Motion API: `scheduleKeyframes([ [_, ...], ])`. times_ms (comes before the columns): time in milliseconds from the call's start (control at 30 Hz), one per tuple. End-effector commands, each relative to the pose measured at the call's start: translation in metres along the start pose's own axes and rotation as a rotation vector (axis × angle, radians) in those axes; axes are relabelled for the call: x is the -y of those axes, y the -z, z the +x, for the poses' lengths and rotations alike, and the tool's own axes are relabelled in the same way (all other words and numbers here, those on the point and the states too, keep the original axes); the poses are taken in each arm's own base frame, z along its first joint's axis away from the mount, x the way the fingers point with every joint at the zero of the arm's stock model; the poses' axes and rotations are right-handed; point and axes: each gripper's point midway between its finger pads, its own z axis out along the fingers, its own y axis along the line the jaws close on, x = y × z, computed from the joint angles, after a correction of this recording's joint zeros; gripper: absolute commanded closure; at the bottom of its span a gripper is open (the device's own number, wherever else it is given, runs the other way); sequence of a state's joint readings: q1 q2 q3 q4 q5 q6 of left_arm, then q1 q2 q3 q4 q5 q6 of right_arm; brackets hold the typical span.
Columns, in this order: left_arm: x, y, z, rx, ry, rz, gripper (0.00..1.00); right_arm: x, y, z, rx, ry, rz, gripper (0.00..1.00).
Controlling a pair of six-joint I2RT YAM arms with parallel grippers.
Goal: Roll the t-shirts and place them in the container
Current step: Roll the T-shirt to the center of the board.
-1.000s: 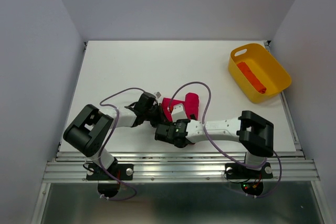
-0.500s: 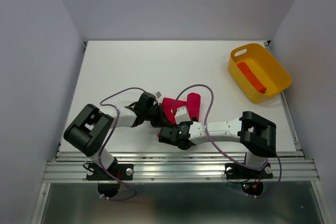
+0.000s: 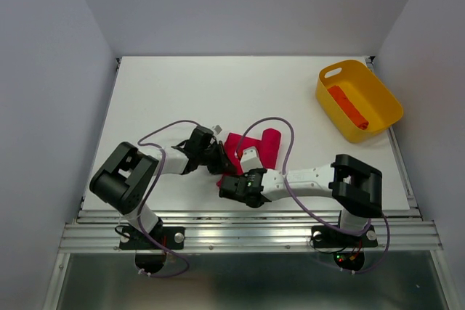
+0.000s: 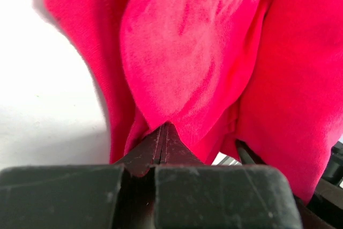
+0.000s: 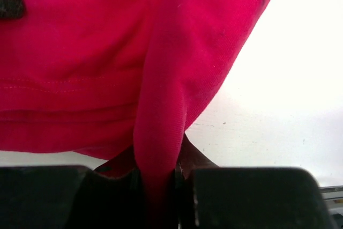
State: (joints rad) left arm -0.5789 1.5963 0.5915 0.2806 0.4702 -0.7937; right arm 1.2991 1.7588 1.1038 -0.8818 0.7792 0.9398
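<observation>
The crimson t-shirt [image 3: 266, 143] lies bunched on the white table [image 3: 218, 92] near the front, between both arms. My left gripper [image 3: 217, 159] is at its left edge, jaws shut, with cloth gathered at the tips [image 4: 163, 127]; the crimson t-shirt [image 4: 187, 52] fills that wrist view. My right gripper [image 3: 232, 178] sits at the shirt's near edge, shut on a raised fold [image 5: 158, 170] of the crimson t-shirt [image 5: 80, 52]. The orange-red t-shirt [image 3: 347, 107] lies as a narrow roll in the tub.
A yellow plastic tub [image 3: 385, 117] with handles stands at the back right of the table. Purple cables loop over both arms near the shirt. The table's front edge and a metal rail [image 3: 247, 234] lie just in front of the grippers.
My right gripper has gone from open to shut on a fold of the crimson t-shirt. The shirt's right part has shifted slightly. The left gripper stayed shut.
</observation>
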Motion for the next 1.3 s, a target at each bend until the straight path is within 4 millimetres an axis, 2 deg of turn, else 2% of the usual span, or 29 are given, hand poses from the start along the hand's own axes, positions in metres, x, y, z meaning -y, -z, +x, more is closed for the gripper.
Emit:
scheduleKeyframes([
  [0, -0.024, -0.003, -0.009, 0.027, -0.002, -0.079, 1.0, -0.006, 0.008, -0.017, 0.074, 0.0, -0.011, 0.99],
  [200, -0.033, -0.003, -0.03, 0.058, 0.019, -0.083, 1.0, -0.01, 0.014, -0.02, 0.106, 0.138, -0.006, 0.99],
  [333, -0.035, -0.006, -0.036, 0.056, 0.013, -0.084, 1.0, -0.015, 0.016, -0.024, 0.13, 0.209, -0.02, 0.99],
  [533, -0.036, -0.009, -0.036, 0.041, 0.01, -0.076, 1.0, -0.039, 0.016, -0.019, 0.107, 0.291, -0.108, 0.99],
  [700, -0.034, -0.006, -0.036, 0.042, 0.001, -0.072, 1.0, -0.048, 0.014, -0.022, 0.109, 0.3, -0.106, 0.99],
  [900, -0.031, 0.002, -0.034, 0.041, -0.02, -0.07, 1.0, -0.063, 0.012, -0.029, 0.115, 0.296, -0.104, 0.75],
  [933, -0.03, 0.004, -0.035, 0.042, -0.026, -0.069, 1.0, -0.064, 0.012, -0.03, 0.114, 0.293, -0.106, 0.62],
  [1000, -0.028, 0.008, -0.035, 0.044, -0.041, -0.076, 1.0, -0.065, 0.016, -0.033, 0.118, 0.279, -0.118, 0.51],
  [1033, -0.03, 0.01, -0.036, 0.047, -0.043, -0.095, 0.94, -0.066, 0.018, -0.036, 0.122, 0.268, -0.123, 0.41],
  [1100, -0.027, 0.016, -0.039, 0.062, -0.066, -0.103, 0.84, -0.064, 0.026, -0.044, 0.138, 0.243, -0.141, 0.35],
  [1133, -0.024, 0.018, -0.043, 0.073, -0.074, -0.103, 0.75, -0.064, 0.03, -0.047, 0.141, 0.23, -0.155, 0.3],
  [1267, -0.014, 0.033, -0.056, 0.121, -0.107, -0.129, 0.64, -0.059, 0.05, -0.067, 0.168, 0.155, -0.214, 0.26],
])
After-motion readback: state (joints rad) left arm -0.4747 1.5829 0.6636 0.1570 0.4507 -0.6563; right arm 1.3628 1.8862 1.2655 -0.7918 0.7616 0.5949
